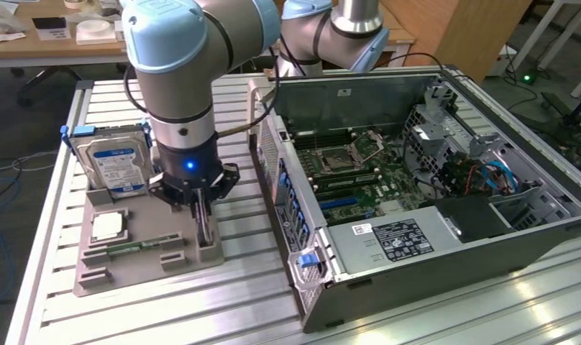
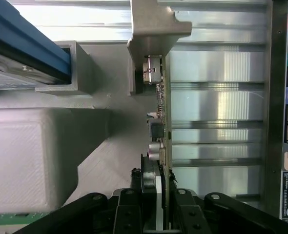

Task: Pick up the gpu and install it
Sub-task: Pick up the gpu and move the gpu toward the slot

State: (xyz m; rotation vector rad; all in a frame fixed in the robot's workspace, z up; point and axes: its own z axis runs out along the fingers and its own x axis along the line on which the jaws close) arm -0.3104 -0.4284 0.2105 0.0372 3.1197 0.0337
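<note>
exterior view on my screen: one arm reaches straight down over one grey parts holder (image 1: 127, 277) on the slatted aluminium table (image 1: 175, 316). its gripper (image 1: 205, 215) is on the one gpu (image 1: 207, 233), which stands upright on its edge in a slot on the side of the holder nearest the case. i count three other parts in that holder: one hard drive (image 1: 118, 162) with a blue-white label standing at the back, one square chip (image 1: 108, 226) lying flat, and one narrow green memory stick (image 1: 137, 248) standing on its long edge. one open computer case (image 1: 463, 266) lies just beside the holder, toward the exterior view's right, with its board exposed.

on the wrist view i see the gpu (image 2: 164, 112) edge-on, with its one silver bracket (image 2: 156, 24) at the far end. the two black fingers (image 2: 134, 204) are clamped on it, one against each face, so the gripper (image 2: 159, 195) is grasping the card. the hard drive (image 2: 27, 48) sits off to one side.
</note>
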